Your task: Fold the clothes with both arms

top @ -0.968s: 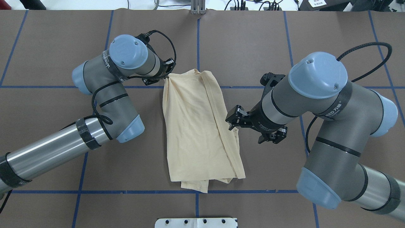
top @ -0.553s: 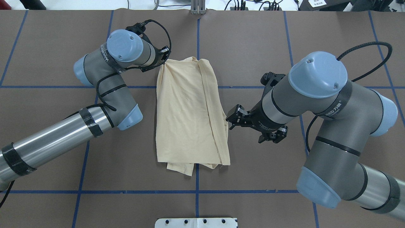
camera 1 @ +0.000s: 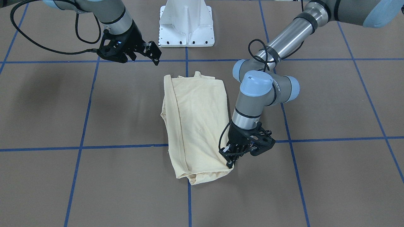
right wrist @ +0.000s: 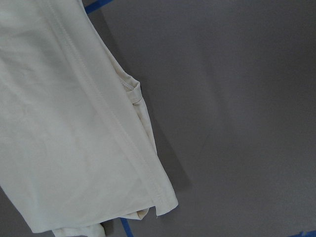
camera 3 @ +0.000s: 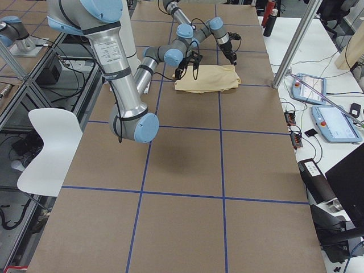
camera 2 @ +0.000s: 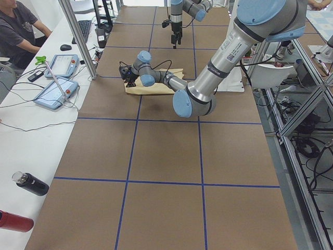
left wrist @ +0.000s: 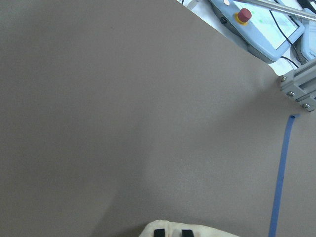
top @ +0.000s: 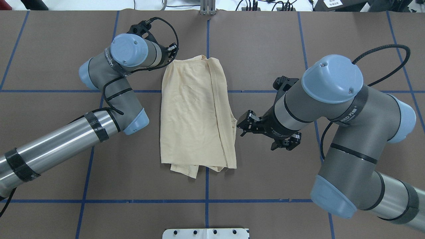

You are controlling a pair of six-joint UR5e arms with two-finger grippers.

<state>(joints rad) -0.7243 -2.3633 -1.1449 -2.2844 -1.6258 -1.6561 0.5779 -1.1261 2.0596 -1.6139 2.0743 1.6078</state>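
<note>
The cream-yellow shirt [top: 196, 113] lies folded into a long strip in the middle of the brown table, its print hidden. My left gripper [top: 169, 59] is opening on the shirt's far left corner, low at the table. The front-facing view shows that gripper [camera 1: 231, 163] letting go of the corner of the shirt [camera 1: 197, 119]. In the left wrist view, cream cloth [left wrist: 202, 231] wraps around the two black fingertips [left wrist: 159, 233]. My right gripper [top: 242, 125] hangs open above the shirt's right edge, holding nothing. The right wrist view looks down on the hemmed edge of the shirt [right wrist: 59, 138].
Blue tape lines [top: 207, 39] grid the table. The white pedestal base [camera 1: 186, 28] stands at the robot's side. Beyond the far edge, a side table holds teach pendants [camera 2: 57, 65] where a person [camera 2: 15, 31] sits. Bottles [camera 2: 31, 184] lie there too. A white chair [camera 3: 48, 142] stands off the table.
My left gripper has dragged the shirt by its corner away from the robot and slightly left. The shirt slid along the table and straightened. The right arm stayed still.
</note>
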